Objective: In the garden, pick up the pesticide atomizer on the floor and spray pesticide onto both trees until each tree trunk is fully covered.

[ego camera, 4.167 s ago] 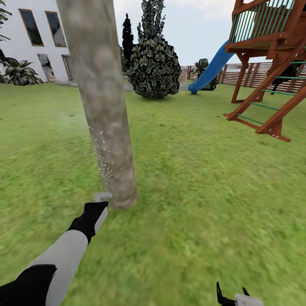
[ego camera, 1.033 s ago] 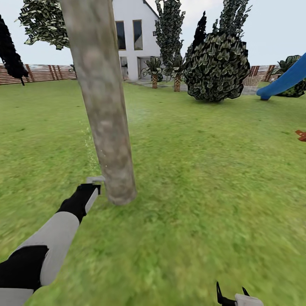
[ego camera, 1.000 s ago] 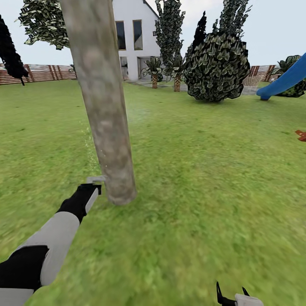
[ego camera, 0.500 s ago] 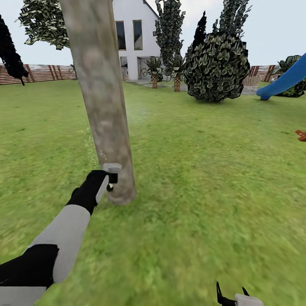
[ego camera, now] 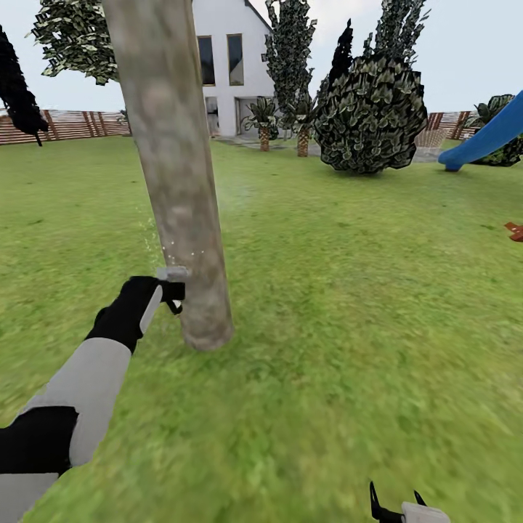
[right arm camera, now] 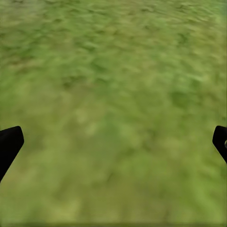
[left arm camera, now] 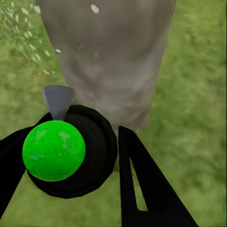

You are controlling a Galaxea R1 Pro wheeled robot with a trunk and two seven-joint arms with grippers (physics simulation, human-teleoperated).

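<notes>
A green lawn [ego camera: 349, 305] runs back to a white house [ego camera: 232, 65] and a slatted wooden fence [ego camera: 69, 125], with a blue slide [ego camera: 487, 138] at the far edge. In the foreground the robot's left end effector [left arm camera: 71, 165] is clamped around a sprayer [left arm camera: 71, 149] with a bright green ball on top, its black fingers [left arm camera: 142, 184] on either side of the dark body. The grey nozzle [ego camera: 173, 273] sits just beside the lower part of a thick, slightly leaning tree trunk [ego camera: 174, 167] and points at the bark; the sprayer's long axis appears to run roughly along the line of the forearm, toward the trunk. Pale specks of spray [ego camera: 156, 243] hang near the bark above the nozzle. The right end effector [ego camera: 396, 505] hangs low over the grass, fingers spread and holding nothing. The risk from here: the nozzle is so near the trunk that any further reach could knock it against the bark and twist the sprayer in the grip, and a fixed aim could leave other parts of the trunk bare.
</notes>
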